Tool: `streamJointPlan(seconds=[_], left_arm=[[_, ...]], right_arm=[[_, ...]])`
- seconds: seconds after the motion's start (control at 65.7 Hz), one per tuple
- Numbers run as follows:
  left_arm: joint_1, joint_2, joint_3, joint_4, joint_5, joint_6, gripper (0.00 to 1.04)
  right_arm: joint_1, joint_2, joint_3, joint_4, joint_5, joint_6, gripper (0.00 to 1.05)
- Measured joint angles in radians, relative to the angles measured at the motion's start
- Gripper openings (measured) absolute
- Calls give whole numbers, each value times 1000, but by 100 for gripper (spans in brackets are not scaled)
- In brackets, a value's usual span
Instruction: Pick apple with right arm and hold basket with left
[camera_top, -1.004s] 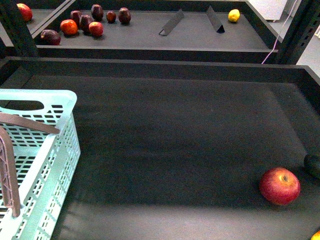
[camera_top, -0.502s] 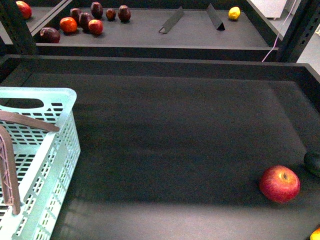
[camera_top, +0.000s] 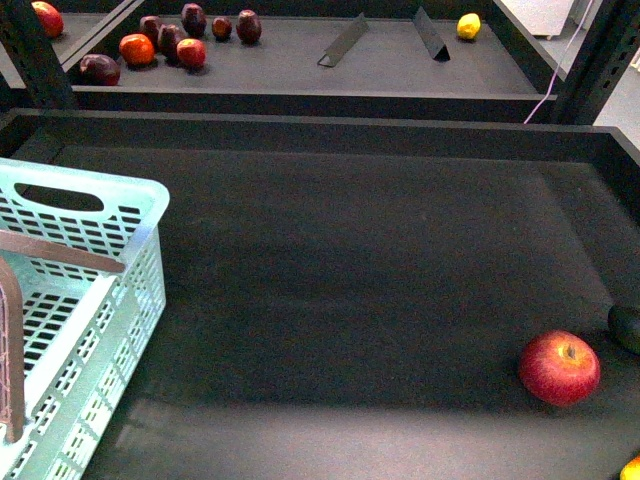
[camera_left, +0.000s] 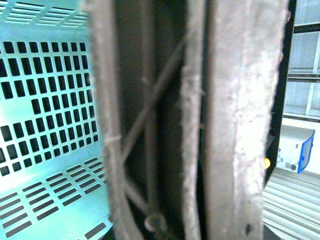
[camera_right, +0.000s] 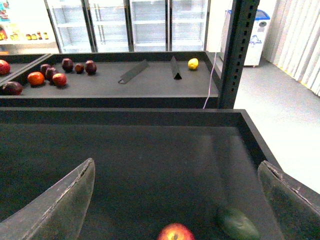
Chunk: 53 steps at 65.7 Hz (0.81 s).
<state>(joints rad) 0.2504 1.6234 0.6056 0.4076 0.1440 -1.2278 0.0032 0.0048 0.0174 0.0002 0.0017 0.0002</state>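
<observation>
The red apple lies on the dark tray floor at the near right. It also shows in the right wrist view, low between the wide-open fingers of my right gripper, which hangs above it and is empty. The pale mint-blue basket stands at the near left with its brown-grey handle across the top. My left gripper is out of the front view; its wrist view shows it shut on the basket handle, with the slotted basket wall behind.
A dark green fruit lies just right of the apple, also in the right wrist view. A yellow-orange fruit peeks in at the near right corner. The far tray holds several dark red and orange fruits, two black dividers and a lemon.
The basket has shifted up and to the right in the front view, its rim tilting. The apple has stayed put.
</observation>
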Motion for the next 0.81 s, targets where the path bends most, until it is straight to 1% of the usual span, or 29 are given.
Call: streamJointPlan(seconds=[0.198,0.304,0.396,0.578,0.761,0.776,0.806], left_arm=[[-9,-14,3,-19,4,-1,15],[-39,-89,3,-71,13,0,15],[-100,-196,18,-154,9,13,15],[-216,-283,86,-251,-12,31,15],[-400,-307,168,-340,-29,70,15],[-405,-307,170,-342,-29,71,15],[-454,-307,186,-361,-29,74,15]], right_arm=[[0,0,0,0,0,0,96],[0,0,0,0,0,0,96],[0,0,0,0,0,0,96],[0,0,0,0,0,0,96],[0,0,0,0,0,0,96],[0,0,0,0,0,0,96],[0,0,0,0,0,0,96]])
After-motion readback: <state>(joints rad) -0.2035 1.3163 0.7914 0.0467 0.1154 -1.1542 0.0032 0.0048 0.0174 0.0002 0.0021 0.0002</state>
